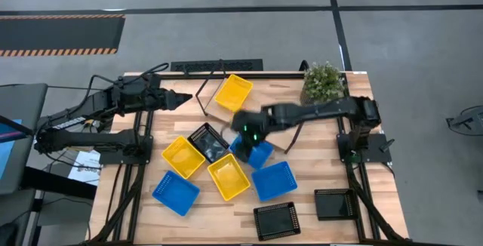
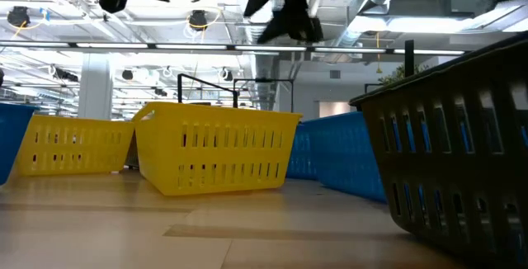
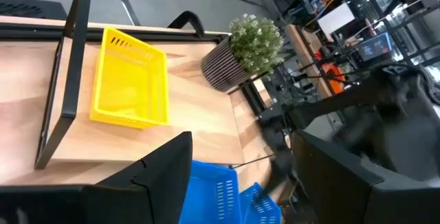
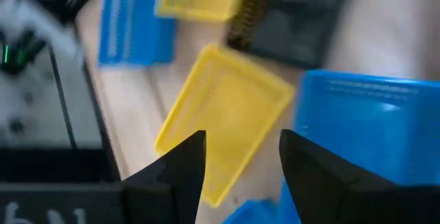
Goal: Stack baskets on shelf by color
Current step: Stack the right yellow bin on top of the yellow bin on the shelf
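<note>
One yellow basket (image 1: 233, 93) sits on the shelf (image 1: 219, 114) near the worktop's (image 1: 317, 133) far edge. The other baskets lie loose in the middle and near the front edge, so most work is left. The right gripper (image 1: 243, 127) hovers over a blue basket (image 1: 255, 152), jaws open and empty. The left gripper (image 1: 181, 100) waits by the left edge, jaws open.

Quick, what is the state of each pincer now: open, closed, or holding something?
Left pincer: open, holding nothing, hovering near the table's back left.
Right pincer: open, empty, above the baskets at mid-table.
</note>
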`<state>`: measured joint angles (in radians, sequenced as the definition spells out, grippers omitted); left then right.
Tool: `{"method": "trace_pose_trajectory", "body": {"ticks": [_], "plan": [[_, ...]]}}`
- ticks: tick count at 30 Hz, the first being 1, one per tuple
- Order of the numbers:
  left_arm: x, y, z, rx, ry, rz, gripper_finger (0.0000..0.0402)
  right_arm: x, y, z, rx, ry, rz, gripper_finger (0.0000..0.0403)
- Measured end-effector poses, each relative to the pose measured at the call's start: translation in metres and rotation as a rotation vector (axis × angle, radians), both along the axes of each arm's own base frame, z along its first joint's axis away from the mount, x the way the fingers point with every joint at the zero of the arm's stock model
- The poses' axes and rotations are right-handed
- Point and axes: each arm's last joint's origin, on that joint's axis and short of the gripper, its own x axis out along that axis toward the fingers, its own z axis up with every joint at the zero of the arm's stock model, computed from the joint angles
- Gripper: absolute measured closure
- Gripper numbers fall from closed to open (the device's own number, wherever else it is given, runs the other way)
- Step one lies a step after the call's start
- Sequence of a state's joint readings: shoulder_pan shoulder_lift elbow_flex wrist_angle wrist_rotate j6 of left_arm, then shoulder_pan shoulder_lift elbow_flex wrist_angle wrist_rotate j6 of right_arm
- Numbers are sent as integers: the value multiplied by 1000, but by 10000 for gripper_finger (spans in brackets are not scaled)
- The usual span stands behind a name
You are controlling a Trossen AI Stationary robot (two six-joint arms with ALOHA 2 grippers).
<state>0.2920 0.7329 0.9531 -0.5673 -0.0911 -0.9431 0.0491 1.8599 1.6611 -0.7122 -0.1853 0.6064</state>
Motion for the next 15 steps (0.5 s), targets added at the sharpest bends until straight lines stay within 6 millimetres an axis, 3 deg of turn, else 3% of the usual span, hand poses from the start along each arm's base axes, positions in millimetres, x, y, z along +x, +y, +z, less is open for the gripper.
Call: {"method": "trace_pose_trajectory", "body": {"ticks": [4, 12, 15], "plan": [[0, 0, 0, -1, 0, -3, 164, 7, 32, -9, -53, -44, 95, 202], [0, -3, 0, 19, 9, -98, 164, 15, 63, -22, 117, 4, -128, 230], [0, -4, 0, 8, 1, -157, 164, 14, 74, -38, 126, 91, -183, 243]]}}
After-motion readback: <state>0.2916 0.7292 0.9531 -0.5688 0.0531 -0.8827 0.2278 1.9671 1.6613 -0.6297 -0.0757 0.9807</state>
